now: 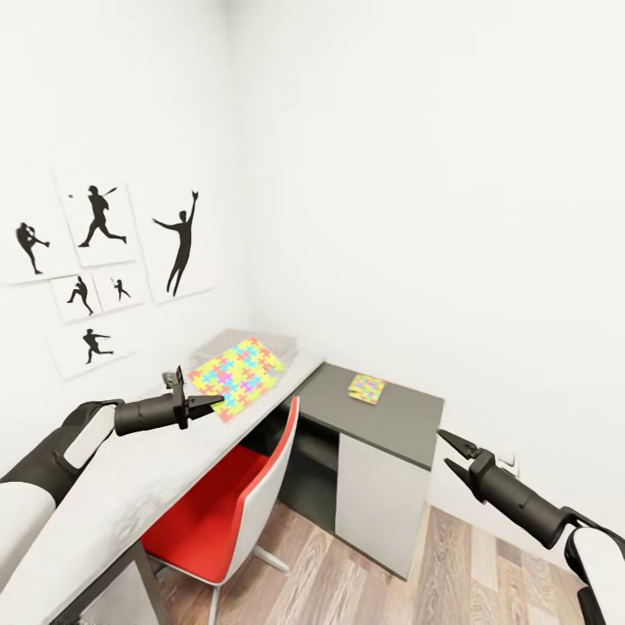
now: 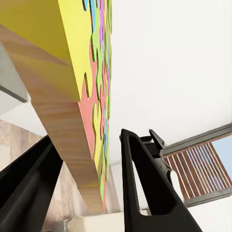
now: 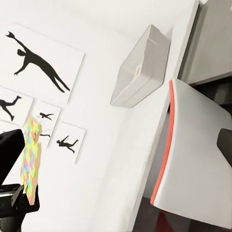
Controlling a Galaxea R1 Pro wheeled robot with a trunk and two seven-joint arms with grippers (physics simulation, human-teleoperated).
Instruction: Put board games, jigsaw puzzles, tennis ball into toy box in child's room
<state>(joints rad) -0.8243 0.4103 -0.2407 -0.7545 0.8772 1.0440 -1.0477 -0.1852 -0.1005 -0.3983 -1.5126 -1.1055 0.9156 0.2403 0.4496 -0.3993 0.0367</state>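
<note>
- The white-walled child's room, with black baseball-player silhouette prints (image 1: 100, 217) on the wall, frames everything; the bed is out of sight.
- The long pale grey tabletop (image 1: 130, 495) runs along the wall and meets a lower dark grey cabinet with a white door (image 1: 382, 499) at the corner. A red-and-white chair (image 1: 230, 512) is pushed partly under it.
- The shallow pale grey-white plastic toy box (image 1: 260, 340) sits at the far end of the tabletop, by the corner. Its inside is largely hidden behind the raised puzzle, so what it already holds cannot be made out.
- The large flat square jigsaw puzzle box in bright yellow, pink, green and blue (image 1: 236, 375) is lifted off the tabletop and tilted, between the left arm and the toy box, its far edge still well short of the rim.
- The left gripper (image 1: 207, 404) has its black fingers (image 2: 145, 183) closed on the near edge of that puzzle box.
- By my reading the step in hand is carrying this puzzle to the toy box; the next move calls for reaching over the rim, levelling the box, then letting go.
- The right gripper (image 1: 456, 456) hangs near the cabinet with fingers spread apart and nothing between them.
- A smaller box in the same jigsaw pattern (image 1: 366, 388) lies flat on the cabinet top, still to be collected.
- The board games and tennis ball cannot be made out.
</note>
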